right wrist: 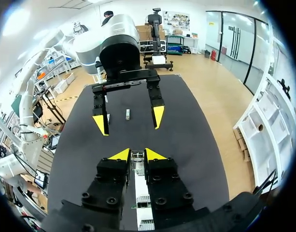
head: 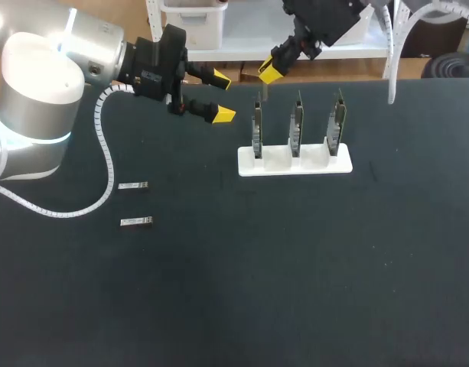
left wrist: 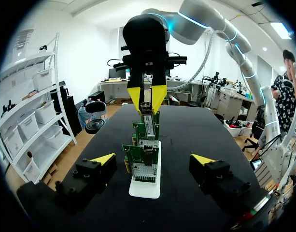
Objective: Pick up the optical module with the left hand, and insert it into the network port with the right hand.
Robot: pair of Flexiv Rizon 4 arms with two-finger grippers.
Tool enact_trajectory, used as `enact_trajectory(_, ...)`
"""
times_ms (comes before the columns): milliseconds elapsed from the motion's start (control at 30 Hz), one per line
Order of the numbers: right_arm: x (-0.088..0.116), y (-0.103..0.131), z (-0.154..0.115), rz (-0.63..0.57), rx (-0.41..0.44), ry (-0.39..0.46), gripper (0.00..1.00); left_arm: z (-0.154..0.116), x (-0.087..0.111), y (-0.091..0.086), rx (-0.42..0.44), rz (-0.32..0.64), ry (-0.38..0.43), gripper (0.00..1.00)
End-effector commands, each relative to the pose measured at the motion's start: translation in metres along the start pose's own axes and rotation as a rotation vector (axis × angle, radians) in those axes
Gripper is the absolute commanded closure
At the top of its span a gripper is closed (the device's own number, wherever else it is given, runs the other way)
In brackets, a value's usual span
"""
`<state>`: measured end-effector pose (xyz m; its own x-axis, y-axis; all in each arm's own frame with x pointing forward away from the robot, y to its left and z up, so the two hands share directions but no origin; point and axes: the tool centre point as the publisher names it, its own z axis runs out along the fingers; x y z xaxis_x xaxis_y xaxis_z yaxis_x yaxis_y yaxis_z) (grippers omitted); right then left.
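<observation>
Left wrist view, clearest, right jaws pinching optical module (left wrist: 147, 124), left jaws wide, empty

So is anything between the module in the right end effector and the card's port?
Nothing visible. The right end effector holds the module just above the leftmost card; the left end effector stands off, open.

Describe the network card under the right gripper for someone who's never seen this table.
On the dark table stands a white rack holding three upright green cards. Take the card at its left end: alone among them, it sits under the right gripper, which grips a module.
</observation>
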<state>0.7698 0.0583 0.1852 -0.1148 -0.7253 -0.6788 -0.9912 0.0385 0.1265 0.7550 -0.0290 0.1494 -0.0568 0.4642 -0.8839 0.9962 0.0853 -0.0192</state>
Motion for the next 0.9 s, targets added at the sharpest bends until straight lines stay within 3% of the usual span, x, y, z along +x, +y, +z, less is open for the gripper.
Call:
enact_trajectory(33,0.002,0.003,0.001,-0.006,0.001,0.0,1.0,0.001,-0.001,0.001,0.0,-0.002,0.003,0.0)
enact_trajectory(900,-0.001,-0.004,0.013,-0.006,-0.039,-0.019,1.0,0.001,-0.001,0.001,0.0,-0.002,0.003,0.0)
